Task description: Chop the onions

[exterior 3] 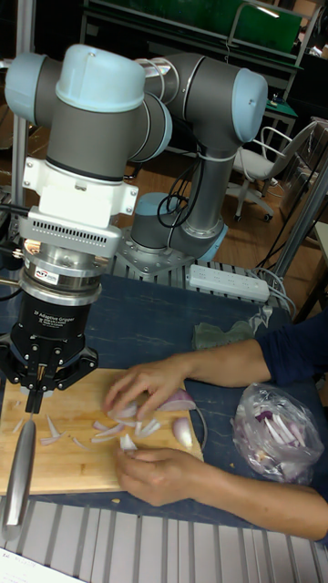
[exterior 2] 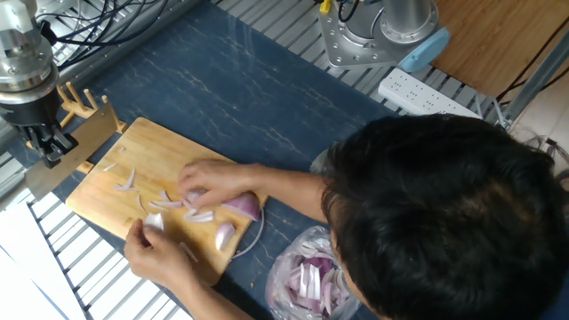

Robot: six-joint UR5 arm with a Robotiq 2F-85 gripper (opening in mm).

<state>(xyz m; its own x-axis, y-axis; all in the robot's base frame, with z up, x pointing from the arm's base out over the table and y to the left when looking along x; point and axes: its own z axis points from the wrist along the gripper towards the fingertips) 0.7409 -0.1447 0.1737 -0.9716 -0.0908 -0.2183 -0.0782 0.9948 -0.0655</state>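
Red onion wedges lie on the wooden cutting board [exterior 2: 93, 200]: a large purple wedge [exterior 2: 243, 206], a smaller wedge [exterior 2: 225, 236] and pale slivers [exterior 2: 125, 182]. The tall fixed view shows the large wedge [exterior 3: 179, 401] and slivers [exterior 3: 50, 430] too. A person's two hands [exterior 2: 209, 182] rest over the pieces in the middle of the board. My gripper [exterior 2: 51, 149] hangs above the board's left end, shut on a grey knife [exterior 2: 84, 147]. In the tall fixed view the gripper [exterior 3: 34, 396] holds the knife [exterior 3: 18, 478] with its handle over the board's left edge.
A clear plastic bag of cut onion [exterior 2: 309, 280] sits right of the board. The person's head [exterior 2: 453, 222] fills the lower right. A grey-green cloth [exterior 3: 219, 335], a power strip [exterior 2: 418, 89], the arm's base [exterior 2: 373, 36] and a wooden rack [exterior 2: 80, 98] are nearby.
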